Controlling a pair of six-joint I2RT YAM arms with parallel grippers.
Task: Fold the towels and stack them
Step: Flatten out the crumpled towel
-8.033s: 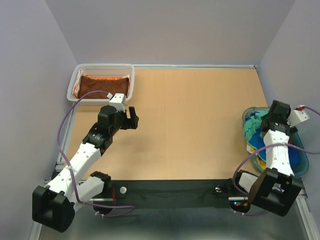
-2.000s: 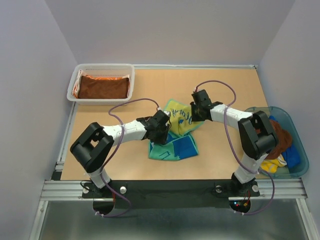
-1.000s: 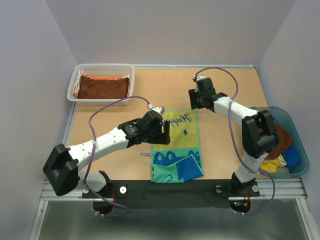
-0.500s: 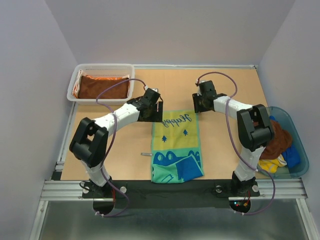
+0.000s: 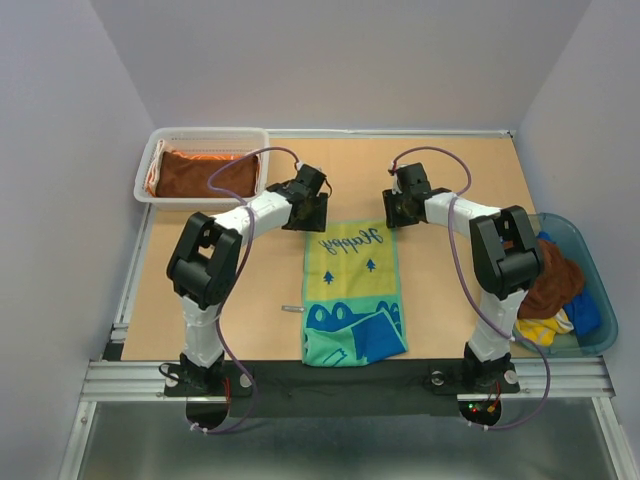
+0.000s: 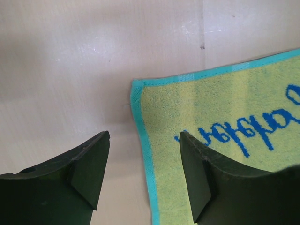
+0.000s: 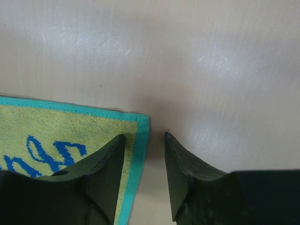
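The left hand (image 6: 144, 136) was open wide, its two fingers set either side of the teal-edged corner of the tree-print towel (image 5: 352, 290), gripping nothing. The right hand (image 7: 144, 136) was open more narrowly, its fingers straddling the towel's other far corner, and it had hold of nothing either. Seen from above, the left hand sat at the towel's 11 o'clock corner and the right at its 1 o'clock corner.

The towel lay flat and spread out at the middle of the tabletop (image 5: 460, 180), yellow end with blue lettering away from the arm bases, blue-green end near them. A small grey item (image 5: 291, 310) lay just off its 9 o'clock edge.

At 10 o'clock stood a white basket (image 5: 210, 131) with a folded brown towel (image 5: 205, 172) lying on an orange one. At 4 o'clock a tub (image 5: 606, 330) held a heap of other towels (image 5: 555, 285).
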